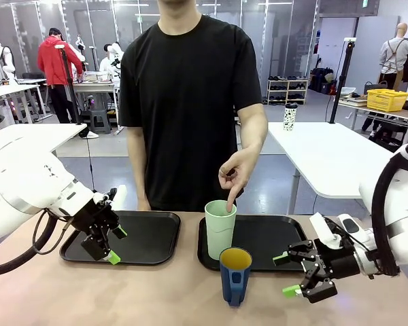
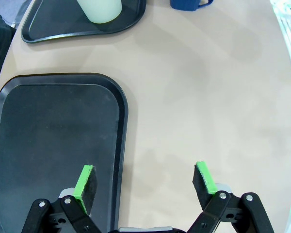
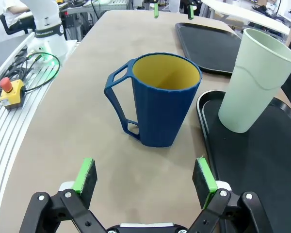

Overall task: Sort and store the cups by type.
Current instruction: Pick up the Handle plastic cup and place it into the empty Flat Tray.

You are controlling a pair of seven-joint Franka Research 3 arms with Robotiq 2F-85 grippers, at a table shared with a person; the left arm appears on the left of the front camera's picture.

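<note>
The tan counter (image 1: pixel 177 292) spans the front view, and a person in a black shirt (image 1: pixel 190 102) stands at its far side. Two black trays lie on it: the left tray (image 1: pixel 149 238) and the right tray (image 1: pixel 265 234), side by side with a narrow gap between them.

The tall pale-green tumbler (image 1: pixel 220 229) stands upright on the near left corner of the right tray. The person's hand (image 1: pixel 236 173) hangs above it, its index finger pointing down at the tumbler's rim.

The dark-blue mug (image 1: pixel 235 275), yellow inside, stands upright on the bare counter just in front of that tray, near the tumbler but not touching it.

The left claw (image 1: pixel 117 244) hovers with its jaws apart and nothing between them; in its wrist view one finger is over the left tray's edge and the other over bare counter.

The right claw (image 1: pixel 285 275) is low beside the mug, jaws spread wide and empty, facing the mug with a gap between.
</note>
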